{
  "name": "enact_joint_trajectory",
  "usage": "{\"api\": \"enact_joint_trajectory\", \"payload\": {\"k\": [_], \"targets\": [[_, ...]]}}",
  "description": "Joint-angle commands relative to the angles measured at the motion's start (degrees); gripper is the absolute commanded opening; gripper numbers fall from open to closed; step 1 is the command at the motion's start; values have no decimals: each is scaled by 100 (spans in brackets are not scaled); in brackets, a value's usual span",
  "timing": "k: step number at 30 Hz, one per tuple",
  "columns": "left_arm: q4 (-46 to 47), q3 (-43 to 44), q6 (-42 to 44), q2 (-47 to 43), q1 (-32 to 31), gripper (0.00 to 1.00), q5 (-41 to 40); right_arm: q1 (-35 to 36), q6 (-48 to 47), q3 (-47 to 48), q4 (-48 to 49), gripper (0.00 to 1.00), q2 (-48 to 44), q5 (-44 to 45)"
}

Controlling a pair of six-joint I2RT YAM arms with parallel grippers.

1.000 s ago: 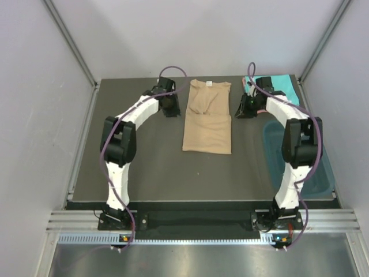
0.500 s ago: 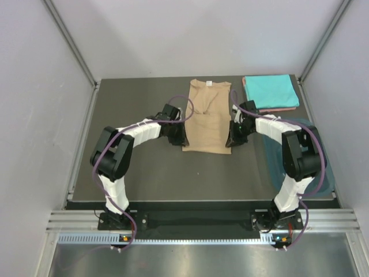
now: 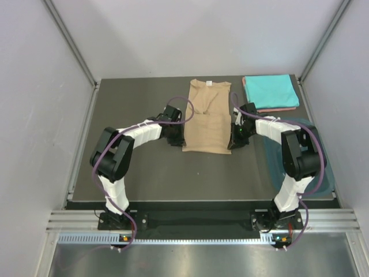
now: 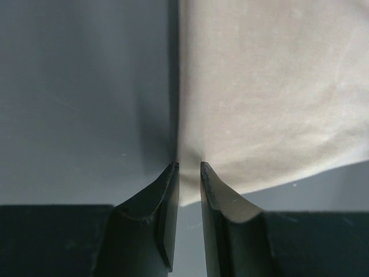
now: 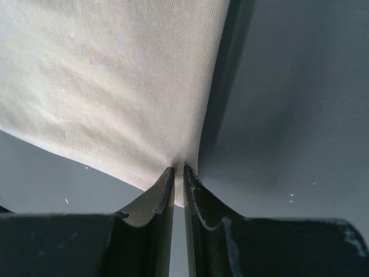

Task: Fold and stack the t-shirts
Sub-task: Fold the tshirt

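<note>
While pinching near corners of narrow-folded tan t-shirt (image 3: pixel 207 115) mid-table in left gripper (image 4: pixel 189 167) and right gripper (image 5: pixel 179 169), jaws almost closed on cloth, yet to cross-fold, stack on folded turquoise t-shirt (image 3: pixel 270 90) far right.

1. Three t-shirts: one tan t-shirt (image 3: pixel 207 115) in the middle of the table, one turquoise t-shirt (image 3: pixel 270 90) at the far right corner, and one salmon-pink t-shirt (image 3: pixel 279 109) showing only as a thin edge under the turquoise one.
2. One dark teal tub (image 3: pixel 324 179), on the right side.
3. One table (image 3: pixel 144 179).
4. Two arms: the left arm (image 3: pixel 141 131) and the right arm (image 3: pixel 271 124).
5. Two grippers: the left gripper (image 3: pixel 179 141) and the right gripper (image 3: pixel 232 143), one at each near corner of the tan t-shirt.
</note>
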Motion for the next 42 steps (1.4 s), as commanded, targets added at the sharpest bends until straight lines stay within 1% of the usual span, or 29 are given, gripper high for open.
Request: {"api": "enact_joint_trajectory", "payload": {"k": [1,4,5,10,14,19,22,25,26,29,30,32,33,34,37,38,40,42], "targets": [[-470,285,183,-284,56,27,-502,0,-139,56,17,13,-154,280],[-418,513,34,-416,-5,27,68,88,-78,197,-62,13,-278,201],[-366,549,-80,-408,-23,27,400,114,-43,214,-62,13,-287,105],[118,453,-344,-250,-321,27,816,211,45,223,-71,13,-313,77],[276,303,-406,5,-471,27,773,220,28,145,-53,12,-348,112],[215,-39,-380,120,-506,26,202,203,-51,65,-53,12,-270,235],[127,-84,-336,164,-506,26,53,159,-51,21,-45,12,-208,262],[66,-31,-309,129,-506,26,52,159,-69,39,-80,12,-260,306],[5,47,-309,94,-498,26,165,150,-60,48,-106,12,-304,314],[-119,249,-309,-90,-497,27,560,159,-51,100,-264,18,-559,332],[-223,303,-309,-152,-471,27,666,159,-16,100,-334,23,-638,367],[-356,469,-178,-266,-358,30,807,159,28,109,-413,27,-823,402],[-609,531,-108,-276,-296,31,825,150,63,83,-440,32,-858,368],[-733,566,-3,-267,-234,32,765,124,89,4,-431,35,-884,350],[-919,453,104,-293,82,35,544,97,186,-224,-318,40,-894,271],[-867,278,104,-372,231,37,544,54,221,-294,-256,41,-885,149],[-674,102,104,-451,337,42,571,-60,335,-513,-63,43,-902,-19],[-611,-4,113,-408,451,44,623,-96,440,-585,25,43,-911,-46]]}}
